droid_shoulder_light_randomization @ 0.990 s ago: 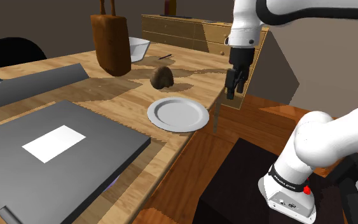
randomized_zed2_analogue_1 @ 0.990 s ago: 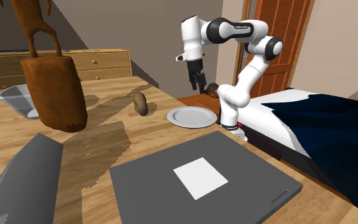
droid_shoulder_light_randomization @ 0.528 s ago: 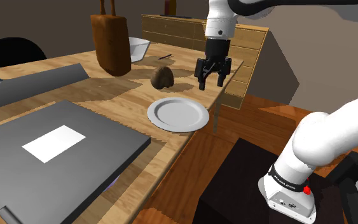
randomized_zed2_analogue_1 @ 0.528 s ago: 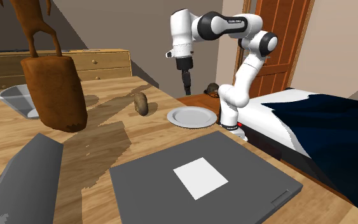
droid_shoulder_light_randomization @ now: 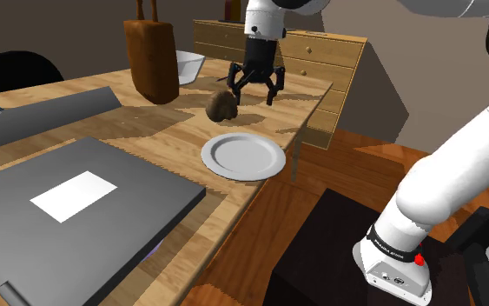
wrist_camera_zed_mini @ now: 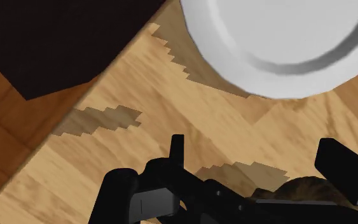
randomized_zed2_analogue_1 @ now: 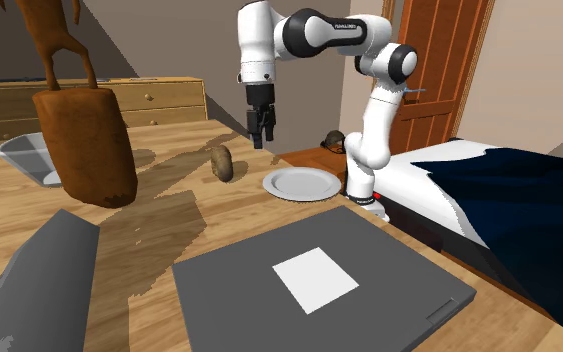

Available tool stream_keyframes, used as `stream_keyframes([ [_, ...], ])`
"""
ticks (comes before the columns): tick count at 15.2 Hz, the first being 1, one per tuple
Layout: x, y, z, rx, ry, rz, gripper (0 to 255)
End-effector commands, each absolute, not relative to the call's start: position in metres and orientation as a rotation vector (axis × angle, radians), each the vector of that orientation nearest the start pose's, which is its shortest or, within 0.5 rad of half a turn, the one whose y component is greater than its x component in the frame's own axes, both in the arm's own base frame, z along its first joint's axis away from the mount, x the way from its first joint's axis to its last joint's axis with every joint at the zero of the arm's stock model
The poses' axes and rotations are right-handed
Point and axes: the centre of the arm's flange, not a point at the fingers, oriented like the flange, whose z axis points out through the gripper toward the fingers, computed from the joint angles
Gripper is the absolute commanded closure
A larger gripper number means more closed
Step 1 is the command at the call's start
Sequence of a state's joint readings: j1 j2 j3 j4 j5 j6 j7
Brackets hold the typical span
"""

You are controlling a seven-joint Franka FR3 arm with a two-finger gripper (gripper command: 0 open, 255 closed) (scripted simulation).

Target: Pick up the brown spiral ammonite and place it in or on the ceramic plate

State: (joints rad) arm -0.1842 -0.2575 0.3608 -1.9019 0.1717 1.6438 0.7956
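Shoulder view has the hand (droid_shoulder_light_randomization: 254,94) spread wide open and empty, hanging over the wooden table (droid_shoulder_light_randomization: 138,130) just beside the brown ammonite (droid_shoulder_light_randomization: 221,105), which rests on the table near the white plate (droid_shoulder_light_randomization: 243,156), not touching it

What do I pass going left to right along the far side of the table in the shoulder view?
Brown carved piece, white bowl, brown ammonite, open hand. The plate lies nearer, clear of the last two.

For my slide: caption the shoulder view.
Open pincer hangs near the brown ammonite; white plate lies empty on the wooden table.
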Motion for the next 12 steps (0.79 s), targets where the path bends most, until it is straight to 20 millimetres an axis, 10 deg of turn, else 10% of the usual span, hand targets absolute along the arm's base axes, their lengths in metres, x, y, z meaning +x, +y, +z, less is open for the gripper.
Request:
stream_keyframes([
  [1,0.492,0.117,0.602,-2.873,1.102,0.058,0],
  [7,0.560,0.105,0.619,-2.721,1.446,-0.006,0],
  [12,0.567,0.104,0.599,-2.706,1.475,-0.012,0],
])
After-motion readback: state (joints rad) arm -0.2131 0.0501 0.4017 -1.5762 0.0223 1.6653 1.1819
